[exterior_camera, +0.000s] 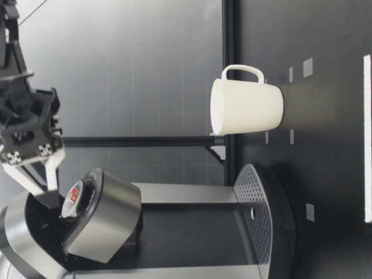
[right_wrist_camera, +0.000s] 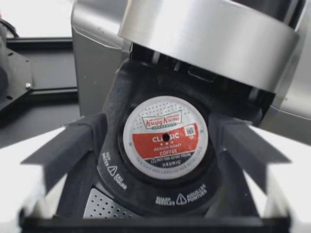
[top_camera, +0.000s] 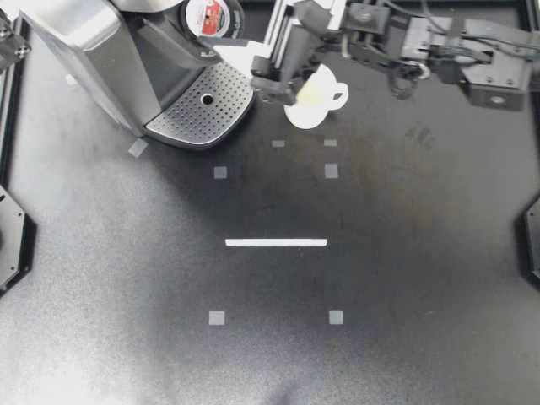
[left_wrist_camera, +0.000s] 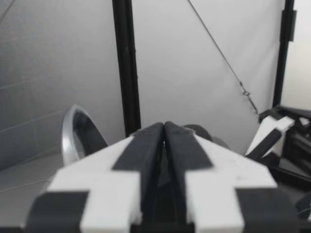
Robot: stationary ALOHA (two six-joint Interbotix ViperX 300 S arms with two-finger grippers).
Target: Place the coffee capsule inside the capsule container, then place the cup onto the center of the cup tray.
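The red-and-white coffee capsule [top_camera: 209,15] sits in the black capsule container [right_wrist_camera: 146,194] of the coffee machine, under its raised lid. My right gripper [top_camera: 240,59] hangs just above it, open. In the right wrist view the capsule [right_wrist_camera: 165,137] lies between and ahead of the spread fingers, and neither touches it. The low view shows the same gripper [exterior_camera: 49,190] over the capsule [exterior_camera: 74,195]. The white cup [top_camera: 314,99] stands upright on the table beside the perforated cup tray [top_camera: 202,114], partly under my right arm. My left gripper [left_wrist_camera: 164,127] is shut on nothing and points at the back wall.
The silver coffee machine [top_camera: 84,51] fills the back left of the table, its lid [exterior_camera: 107,218] tilted up. A white tape strip [top_camera: 276,242] and small grey tape squares mark the black table. Dark frame rails run along the back.
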